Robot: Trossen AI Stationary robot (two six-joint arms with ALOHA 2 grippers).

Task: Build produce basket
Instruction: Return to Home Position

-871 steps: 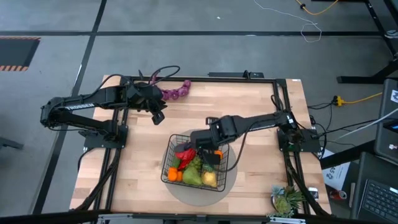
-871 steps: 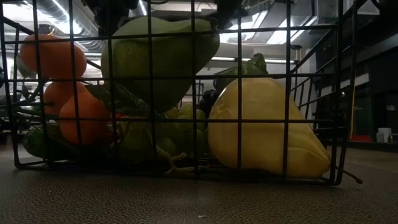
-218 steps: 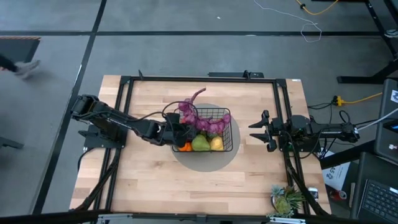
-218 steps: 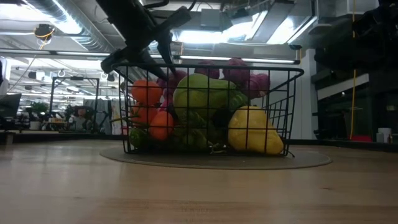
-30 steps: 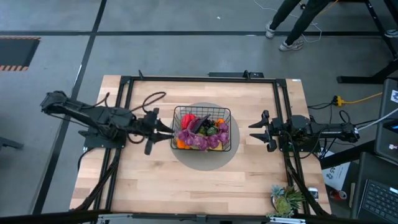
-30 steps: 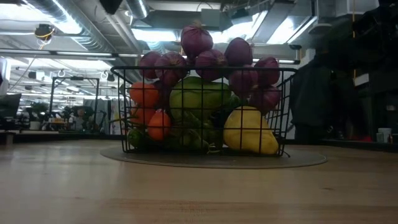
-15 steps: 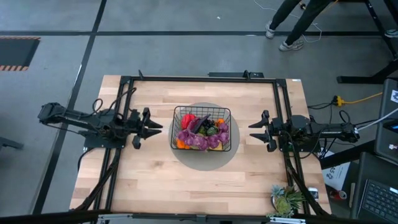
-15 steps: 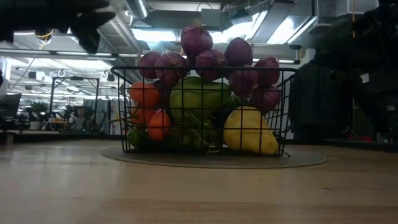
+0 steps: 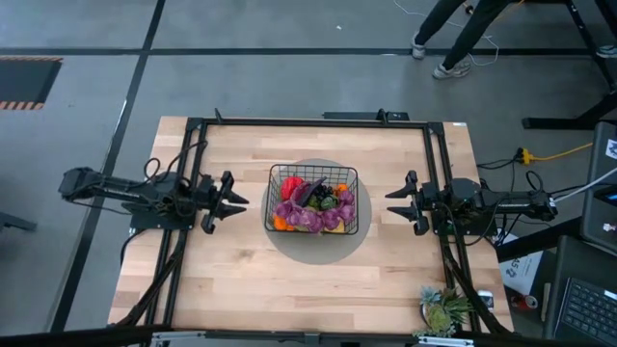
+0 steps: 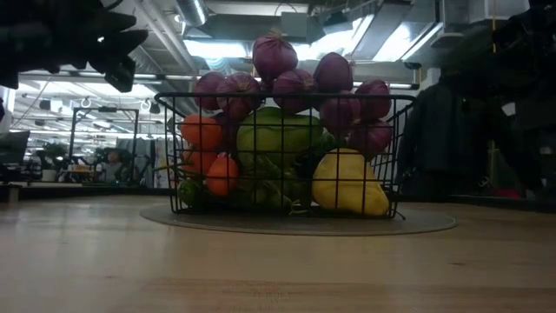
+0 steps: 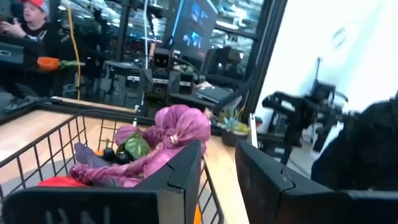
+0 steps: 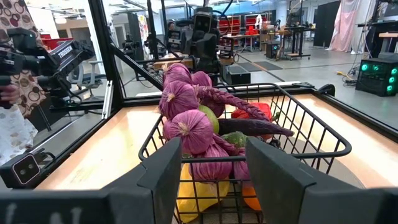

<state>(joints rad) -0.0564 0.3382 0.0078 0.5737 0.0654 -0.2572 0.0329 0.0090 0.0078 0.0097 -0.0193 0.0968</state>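
I am holding my left gripper (image 9: pixel 231 200) over the left side of the table (image 9: pixel 241 289), level with the basket (image 9: pixel 313 170) and near its left wall without touching it. Its 2 fingers (image 11: pixel 183 177) are standing moderately apart and are gripping nothing. My right gripper (image 9: pixel 393 202) is mirroring this on the opposite side, its 2 fingers (image 12: pixel 161 177) likewise parted and empty, pointing at the basket's right wall. The basket is sitting at the table's centre on a flat grey round mat (image 9: pixel 318 249). The purple garlic string (image 9: pixel 301 214) is lying across the top of the load and rising above the rim in the low view. A red pepper (image 9: pixel 292 188) is showing at the far left corner, and a lemon (image 10: pixel 347 183), a pear (image 10: pixel 278 137) and oranges (image 10: pixel 201 132) are pressing against the wire beneath the garlic. A strip of bare wood is separating each gripper from the basket. Black frame rails (image 9: pixel 308 122) are bordering the work area. A potted plant (image 9: pixel 442 310) is standing at the near right corner, well apart from the basket. A person (image 9: pixel 461 29) is standing on the floor beyond the far edge.
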